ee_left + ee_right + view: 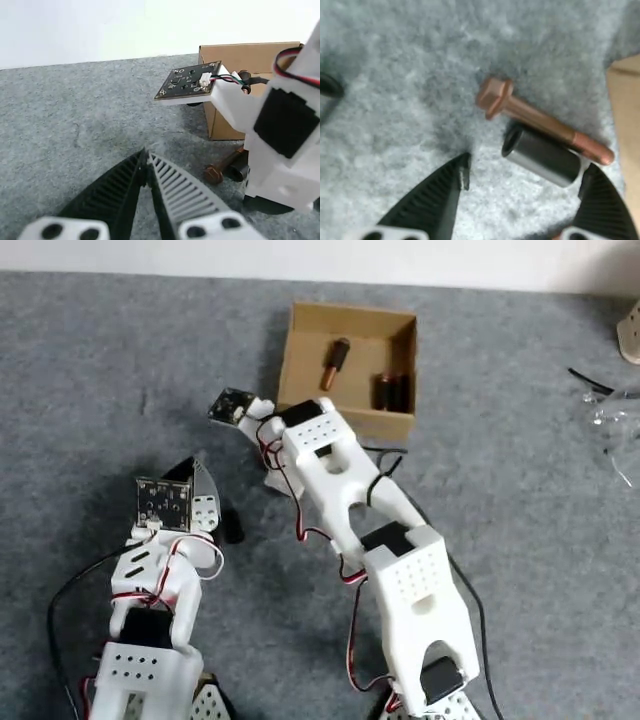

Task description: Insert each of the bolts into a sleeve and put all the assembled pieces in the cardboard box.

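A copper bolt (540,122) lies on the grey carpet, and a black sleeve (542,157) rests right beside it, roughly parallel and apart from it. My right gripper (526,172) is open and low over them, with the sleeve between its fingers and not clamped. The left wrist view shows the same bolt (215,172) and sleeve (237,170) under the right arm (320,455). The cardboard box (300,360) holds a bolt in a sleeve (335,362) and more dark pieces (393,392). My left gripper (145,159) is shut and empty, a short way from the pair.
A small black piece (232,527), maybe a sleeve, lies by the left gripper (200,490). The box wall (625,100) stands close beside the right gripper. Clear plastic and wires (610,420) lie at the far right. Open carpet spreads to the left.
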Robot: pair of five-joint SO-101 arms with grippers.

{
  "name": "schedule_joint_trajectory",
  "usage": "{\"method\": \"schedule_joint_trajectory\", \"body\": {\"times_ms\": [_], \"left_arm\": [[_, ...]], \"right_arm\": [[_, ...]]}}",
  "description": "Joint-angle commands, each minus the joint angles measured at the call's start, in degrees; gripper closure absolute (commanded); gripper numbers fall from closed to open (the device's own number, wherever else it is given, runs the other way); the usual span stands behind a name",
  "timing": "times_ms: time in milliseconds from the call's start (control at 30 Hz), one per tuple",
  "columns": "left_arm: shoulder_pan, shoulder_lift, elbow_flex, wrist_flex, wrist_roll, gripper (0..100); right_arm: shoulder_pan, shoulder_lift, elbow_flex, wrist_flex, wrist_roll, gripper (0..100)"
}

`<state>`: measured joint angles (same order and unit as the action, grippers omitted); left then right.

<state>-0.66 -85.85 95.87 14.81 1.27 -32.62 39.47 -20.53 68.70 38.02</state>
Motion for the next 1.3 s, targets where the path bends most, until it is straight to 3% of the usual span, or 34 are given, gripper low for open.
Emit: {"method": "schedule_joint_trajectory", "body": {"times_ms": [0,167,333,467,967,1167,1267], "left_arm": [[-0.66,0.22,-1.19,-1.14,-0.44,99],[-0.66,0.22,-1.19,-1.14,-0.44,99],[-0.66,0.22,-1.19,-1.14,-0.44,99],[-0.66,0.13,-1.19,-1.14,-0.44,99],[-0.57,0.13,-1.19,-1.14,-0.44,99],[-0.57,0.04,-1.19,-1.14,-0.44,99],[-0.57,0.04,-1.19,-1.14,-0.44,99]], "right_arm": [[1.01,0.13,0.22,2.15,-2.02,68.5],[1.01,0.22,0.31,2.07,-5.63,70.0],[1.01,0.31,0.40,2.07,-5.63,86.5],[1.01,0.40,0.48,2.07,-5.63,88.9],[0.66,4.35,-0.57,1.98,-5.63,88.1],[2.59,4.44,-4.26,2.51,-5.54,73.8],[3.47,4.35,-4.26,2.24,-5.54,71.9]]}}
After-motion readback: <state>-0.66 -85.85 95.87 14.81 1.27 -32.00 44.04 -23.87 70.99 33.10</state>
